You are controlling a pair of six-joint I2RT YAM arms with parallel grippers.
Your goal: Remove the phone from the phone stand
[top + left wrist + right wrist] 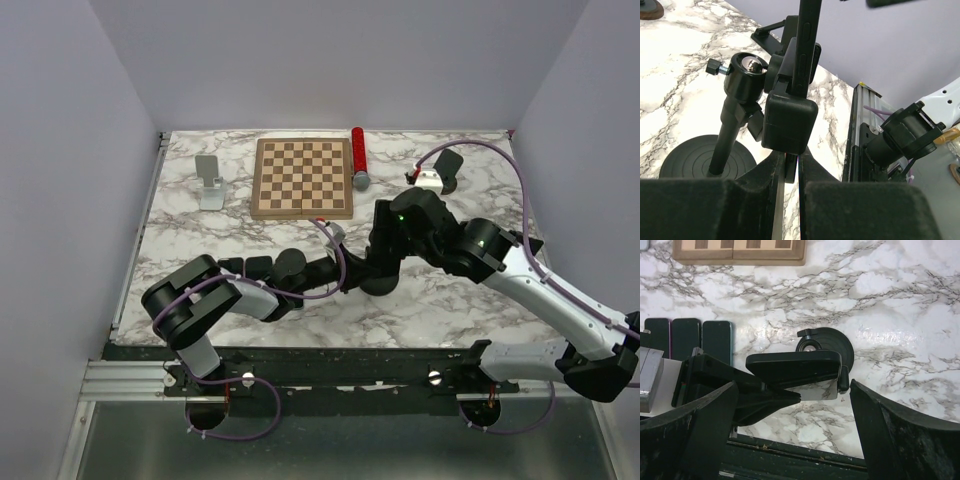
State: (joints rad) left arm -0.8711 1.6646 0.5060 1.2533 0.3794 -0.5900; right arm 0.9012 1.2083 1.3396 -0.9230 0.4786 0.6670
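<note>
Black phone stand (725, 135), round base, stands mid-table toward the near edge of the white marbled tabletop (200, 240). Slim black phone (806, 45) is held upright in its clamp, long axis near vertical, edge-on to the left wrist camera. Right gripper (793, 385) hangs directly above. Its fingers (890, 435) are spread wide, one off each side edge, so the phone's top lies between and just below them, untouched. Left gripper (790, 185) sits low at the stand's left, fingers nearly together about a thin dark edge under the clamp; whether they pinch it, cannot tell. Judgement: the right arm is better placed for a straight upward lift.
</note>
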